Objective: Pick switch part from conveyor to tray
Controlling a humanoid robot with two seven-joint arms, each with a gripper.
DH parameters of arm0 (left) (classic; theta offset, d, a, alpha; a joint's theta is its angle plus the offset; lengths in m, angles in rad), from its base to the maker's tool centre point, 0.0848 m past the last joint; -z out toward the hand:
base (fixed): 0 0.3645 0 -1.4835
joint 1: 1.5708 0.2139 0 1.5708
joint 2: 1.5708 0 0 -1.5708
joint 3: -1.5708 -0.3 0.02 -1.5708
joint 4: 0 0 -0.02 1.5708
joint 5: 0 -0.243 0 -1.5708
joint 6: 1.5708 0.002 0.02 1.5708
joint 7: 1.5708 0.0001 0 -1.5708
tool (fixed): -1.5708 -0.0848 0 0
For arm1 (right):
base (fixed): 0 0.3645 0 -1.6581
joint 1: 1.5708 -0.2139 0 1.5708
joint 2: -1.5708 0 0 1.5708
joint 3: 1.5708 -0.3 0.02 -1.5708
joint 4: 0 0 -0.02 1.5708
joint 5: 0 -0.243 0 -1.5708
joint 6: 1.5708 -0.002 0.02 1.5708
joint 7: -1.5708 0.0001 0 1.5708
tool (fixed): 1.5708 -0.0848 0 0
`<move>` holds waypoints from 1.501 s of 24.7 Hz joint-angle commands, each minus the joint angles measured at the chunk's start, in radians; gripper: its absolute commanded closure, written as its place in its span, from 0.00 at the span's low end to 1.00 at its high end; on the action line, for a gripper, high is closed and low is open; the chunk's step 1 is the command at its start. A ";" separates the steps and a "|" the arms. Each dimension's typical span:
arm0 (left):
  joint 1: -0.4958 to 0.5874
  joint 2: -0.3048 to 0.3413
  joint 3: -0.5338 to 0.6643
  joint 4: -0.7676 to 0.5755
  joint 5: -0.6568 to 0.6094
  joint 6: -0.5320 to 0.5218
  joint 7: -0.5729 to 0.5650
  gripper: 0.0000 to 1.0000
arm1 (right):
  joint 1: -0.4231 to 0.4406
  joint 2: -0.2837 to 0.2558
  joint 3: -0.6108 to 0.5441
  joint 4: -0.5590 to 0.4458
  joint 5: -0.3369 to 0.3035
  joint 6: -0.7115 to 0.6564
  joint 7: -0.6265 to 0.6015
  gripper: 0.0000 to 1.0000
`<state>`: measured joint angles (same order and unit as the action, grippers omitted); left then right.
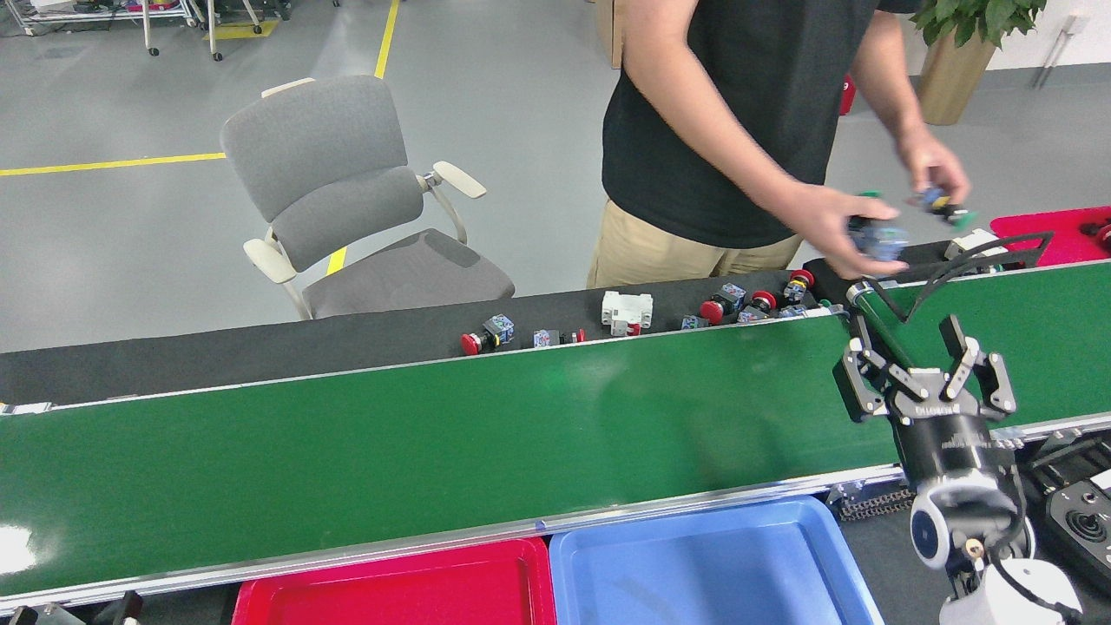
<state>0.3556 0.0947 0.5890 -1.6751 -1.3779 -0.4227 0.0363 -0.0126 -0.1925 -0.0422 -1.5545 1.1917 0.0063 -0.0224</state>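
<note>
Grey floor (521,104) with yellow line; grey chair (347,200) over the line
Conveyor (434,443) – green belt, silver rails, bare across its whole length
Black ledge (260,351) along the far rail, carrying switch parts (746,304) in a loose row
Person (738,113) beyond it, blurred parts in both hands
Blue tray (694,564) and red tray (399,590) at the near edge, side by side
Right gripper (924,365) – fingers spread, holding nothing, above the belt's right end
</note>
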 commanded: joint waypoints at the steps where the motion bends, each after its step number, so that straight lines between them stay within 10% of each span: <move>1: -0.004 0.013 -0.003 -0.006 -0.006 -0.004 0.004 0.00 | 0.060 -0.004 0.002 -0.013 -0.001 -0.003 -0.013 0.00; 17: -0.050 0.010 -0.063 0.002 -0.047 -0.007 0.001 0.00 | 0.322 -0.004 0.002 -0.113 0.019 0.000 -0.017 0.00; 37: -0.112 0.011 -0.075 0.029 -0.056 -0.005 0.002 0.00 | 0.353 0.015 0.001 -0.182 0.031 0.004 -0.080 0.00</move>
<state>0.2483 0.0949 0.5128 -1.6364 -1.4345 -0.4285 0.0334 0.3524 -0.1690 -0.0352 -1.7213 1.2210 0.0069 -0.0948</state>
